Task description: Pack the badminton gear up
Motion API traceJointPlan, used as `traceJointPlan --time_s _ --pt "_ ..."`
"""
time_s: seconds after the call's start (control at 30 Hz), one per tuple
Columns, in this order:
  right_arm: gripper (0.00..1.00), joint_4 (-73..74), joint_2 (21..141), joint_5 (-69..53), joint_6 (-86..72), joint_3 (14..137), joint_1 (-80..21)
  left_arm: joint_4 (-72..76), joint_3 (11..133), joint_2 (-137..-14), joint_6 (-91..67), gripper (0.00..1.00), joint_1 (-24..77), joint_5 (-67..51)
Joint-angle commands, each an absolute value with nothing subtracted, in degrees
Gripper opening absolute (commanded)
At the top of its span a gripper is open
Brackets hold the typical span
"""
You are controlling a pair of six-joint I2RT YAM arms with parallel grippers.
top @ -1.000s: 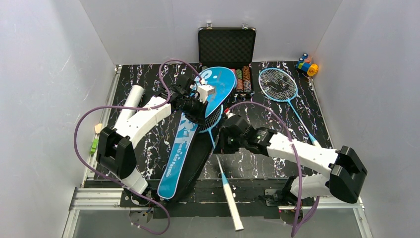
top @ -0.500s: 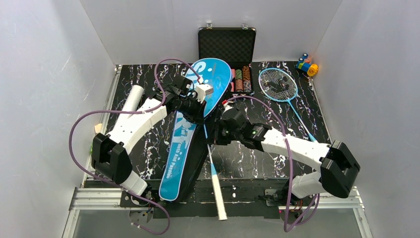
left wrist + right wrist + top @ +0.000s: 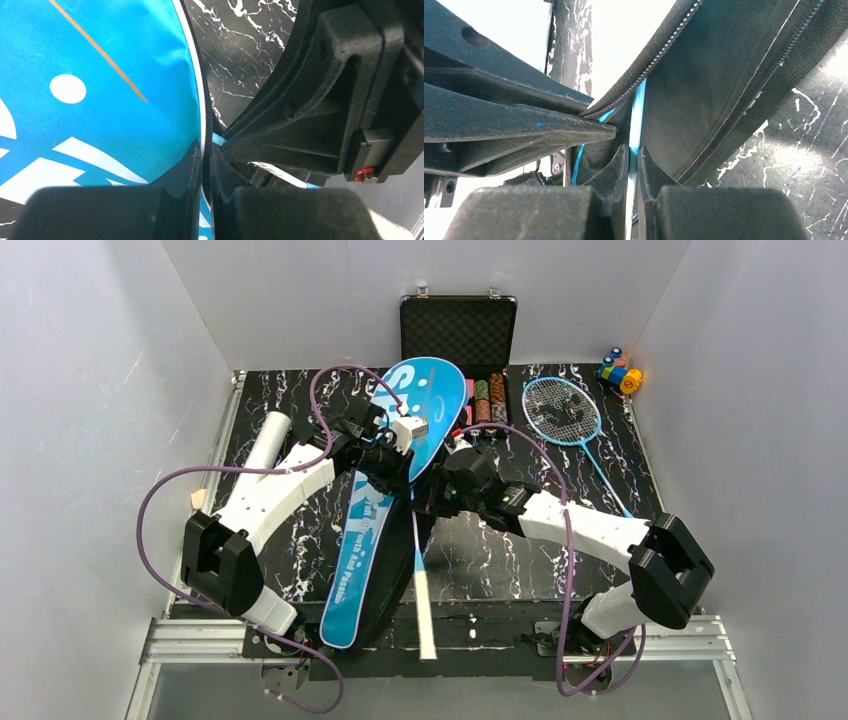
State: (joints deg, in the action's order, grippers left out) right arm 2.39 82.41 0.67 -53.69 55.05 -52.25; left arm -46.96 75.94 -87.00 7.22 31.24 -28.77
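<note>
The long blue bag (image 3: 362,540) lies on the black marble table, its round head end lifted open. My left gripper (image 3: 402,472) is shut on the edge of the bag's upper flap (image 3: 100,100), pinching the zip seam between its fingers (image 3: 192,170). My right gripper (image 3: 424,508) is shut on the thin light-blue shaft (image 3: 638,107) of a racket whose head is hidden inside the bag. Its white handle (image 3: 425,612) sticks out toward the near edge. A second racket (image 3: 562,410) lies flat at the back right. The white tube (image 3: 262,445) lies at the left.
An open black case of poker chips (image 3: 458,332) stands at the back, just behind the bag's head. Small colourful toy blocks (image 3: 620,371) sit in the back right corner. White walls close in the table on three sides. The two wrists are close together.
My right gripper has moved left and toward the bag, carrying the racket deeper in; the handle has swung left, nearly in line with the bag. The left gripper has kept its hold on the flap.
</note>
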Motion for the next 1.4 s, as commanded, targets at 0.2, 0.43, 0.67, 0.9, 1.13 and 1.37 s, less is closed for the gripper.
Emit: traceJointPlan --time_s 0.2,0.43,0.67,0.9,1.13,1.37 --pt "0.36 -7.52 79.93 -4.27 -52.84 54.64 -51.92 -45.57 74.77 -86.77 7.61 0.0 31.34 -29.31" --pt "0.49 -4.12 71.58 -5.79 -53.66 48.37 -51.94 -44.89 74.58 -87.6 7.1 0.0 30.68 -29.0" --pt "0.56 -1.34 60.26 -5.78 -56.59 38.92 -52.12 -44.89 73.4 -87.1 7.62 0.0 30.59 -28.05" --pt "0.57 2.72 56.81 -6.34 -57.13 35.2 -54.63 -43.3 71.5 -86.04 7.55 0.0 30.5 -28.12" --pt "0.57 10.45 58.61 -0.36 -55.65 37.3 -57.78 -43.57 72.61 -86.96 7.41 0.0 30.5 -27.94" --pt "0.63 22.37 55.43 6.16 -48.3 42.33 -40.29 -44.74 73.0 -86.6 7.62 0.0 30.5 -26.54"
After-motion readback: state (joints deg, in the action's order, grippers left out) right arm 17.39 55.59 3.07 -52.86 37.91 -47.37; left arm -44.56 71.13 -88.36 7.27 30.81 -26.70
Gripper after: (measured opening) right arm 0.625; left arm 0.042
